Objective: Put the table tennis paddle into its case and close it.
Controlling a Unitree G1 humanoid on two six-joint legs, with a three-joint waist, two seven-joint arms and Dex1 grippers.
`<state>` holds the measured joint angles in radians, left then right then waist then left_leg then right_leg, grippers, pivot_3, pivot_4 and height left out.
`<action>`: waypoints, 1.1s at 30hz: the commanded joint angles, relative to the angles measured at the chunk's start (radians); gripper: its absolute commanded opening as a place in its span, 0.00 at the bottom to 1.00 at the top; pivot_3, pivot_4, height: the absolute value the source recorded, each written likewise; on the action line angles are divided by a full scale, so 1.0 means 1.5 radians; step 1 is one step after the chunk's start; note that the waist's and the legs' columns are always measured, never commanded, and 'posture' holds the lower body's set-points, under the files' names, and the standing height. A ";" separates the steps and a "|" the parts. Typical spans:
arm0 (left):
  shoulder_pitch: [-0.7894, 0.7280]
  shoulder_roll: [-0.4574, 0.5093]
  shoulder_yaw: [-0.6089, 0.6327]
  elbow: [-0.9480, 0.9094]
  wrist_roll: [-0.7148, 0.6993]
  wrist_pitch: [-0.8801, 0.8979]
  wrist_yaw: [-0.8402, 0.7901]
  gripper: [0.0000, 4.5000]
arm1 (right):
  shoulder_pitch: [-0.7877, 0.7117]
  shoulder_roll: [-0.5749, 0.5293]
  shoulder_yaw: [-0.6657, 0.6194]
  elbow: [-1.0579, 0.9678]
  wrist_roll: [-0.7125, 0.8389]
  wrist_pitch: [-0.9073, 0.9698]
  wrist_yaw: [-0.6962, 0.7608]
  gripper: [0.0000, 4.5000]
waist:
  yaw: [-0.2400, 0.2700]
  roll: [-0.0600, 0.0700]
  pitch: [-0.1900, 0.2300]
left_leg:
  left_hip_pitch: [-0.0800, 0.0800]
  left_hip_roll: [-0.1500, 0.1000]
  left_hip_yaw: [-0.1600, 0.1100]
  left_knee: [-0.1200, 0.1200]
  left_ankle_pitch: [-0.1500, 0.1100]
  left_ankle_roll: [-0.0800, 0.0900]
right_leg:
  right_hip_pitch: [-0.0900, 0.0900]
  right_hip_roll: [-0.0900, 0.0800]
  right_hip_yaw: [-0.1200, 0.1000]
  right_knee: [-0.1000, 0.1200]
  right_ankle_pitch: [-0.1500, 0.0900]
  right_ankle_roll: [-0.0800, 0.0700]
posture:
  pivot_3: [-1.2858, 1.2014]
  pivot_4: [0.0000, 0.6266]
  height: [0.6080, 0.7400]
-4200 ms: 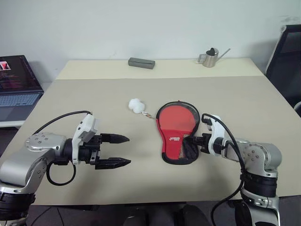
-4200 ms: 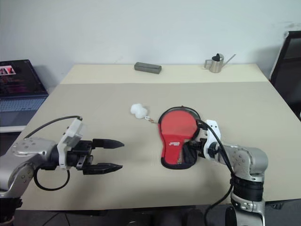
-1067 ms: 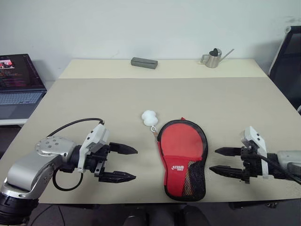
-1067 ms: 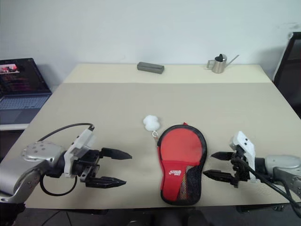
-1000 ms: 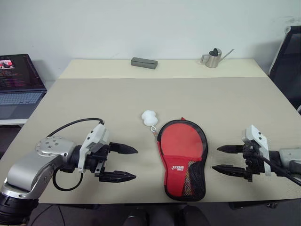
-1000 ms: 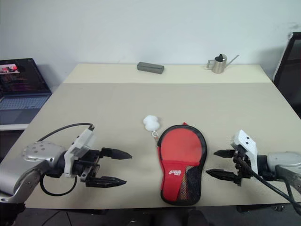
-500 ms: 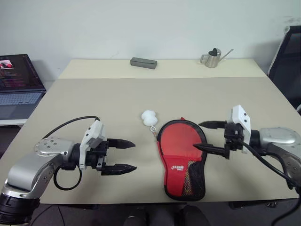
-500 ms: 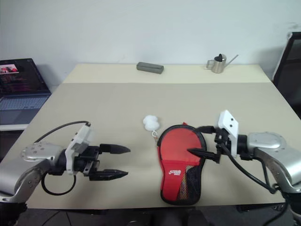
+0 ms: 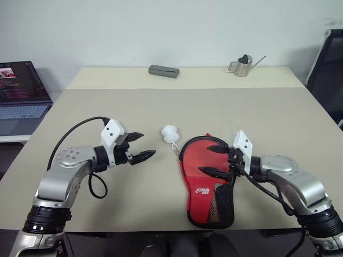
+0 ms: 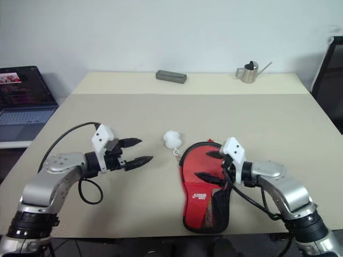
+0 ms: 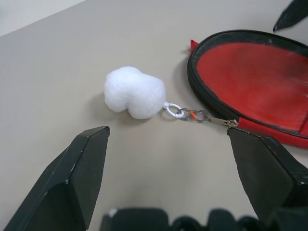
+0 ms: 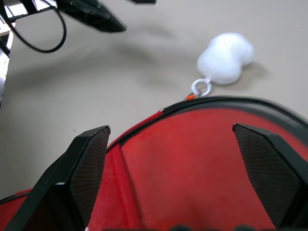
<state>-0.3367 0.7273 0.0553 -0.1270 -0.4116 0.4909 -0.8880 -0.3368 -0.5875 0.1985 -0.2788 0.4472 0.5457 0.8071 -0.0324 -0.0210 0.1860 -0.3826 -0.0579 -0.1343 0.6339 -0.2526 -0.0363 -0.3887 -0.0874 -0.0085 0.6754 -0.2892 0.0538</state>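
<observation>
1. Right gripper (image 9: 215,161) has swung in from the table's right edge within the last second and now sits over the round red end of the case (image 9: 208,181); jaws spread wide, empty, one finger above the red panel and one lower on it; cannot tell from the head views whether the tips touch the fabric.
2. Left gripper (image 9: 139,146) has also pushed forward and turned inward; jaws wide, nothing held; it now aims at the white pom-pom (image 9: 170,133) and the small clip chain (image 11: 192,115) that joins it to the case's zip end.
3. Case lies flat near the front edge of the table (image 9: 96,107), round end away from the robot, mesh pocket nearest it; same spot as a second ago, so neither arm has shifted it.
4. Table tennis paddle: cannot pick it out separately; the red round face in the case may be the blade or the case's own panel, and no handle shows clear of the pouch; my read is the paddle is already inside.
5. Judgement: both arms are converging for the closing step, right to pin the case, left to take the pull by the pom-pom; zip looks still unclosed around the round end; nothing gripped yet.
6. Risk: pull is small and loose; a miss likely drags the pom-pom rather than the zip.
</observation>
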 commanded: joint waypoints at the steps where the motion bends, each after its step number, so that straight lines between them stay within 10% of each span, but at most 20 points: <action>1: -0.030 0.002 0.011 0.001 -0.005 -0.002 -0.006 0.95 | -0.010 0.029 0.019 0.031 -0.034 -0.053 0.010 0.99 | 0.001 0.000 0.000 | 0.000 0.000 0.000 0.000 0.000 0.000 | 0.000 0.000 0.000 0.000 0.000 0.000 | 0.52 0.24 1.00; 21: -0.157 -0.052 -0.043 0.116 0.045 0.026 0.028 0.95 | -0.038 0.136 0.033 0.169 -0.131 -0.094 -0.033 0.99 | 0.000 0.000 0.000 | 0.000 0.000 -0.001 0.006 0.000 0.000 | 0.001 0.001 0.000 0.004 0.001 0.001 | 0.52 0.24 1.00; 33: -0.334 -0.173 -0.117 0.493 0.178 -0.181 0.033 0.95 | -0.038 0.167 0.028 0.183 -0.155 -0.096 -0.062 0.99 | 0.001 0.000 0.000 | -0.001 -0.001 -0.001 0.006 0.001 -0.002 | 0.000 0.000 0.000 0.003 0.001 0.001 | 0.52 0.24 1.00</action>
<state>-0.7982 0.4814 -0.1153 0.5665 -0.1681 0.2847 -0.8393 -0.4005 -0.3448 0.2549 0.0124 0.2178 0.4033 0.7187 -0.0316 -0.0214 0.1857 -0.3839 -0.0602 -0.1349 0.6438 -0.2510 -0.0395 -0.3881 -0.0867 -0.0092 0.6805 -0.2879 0.0552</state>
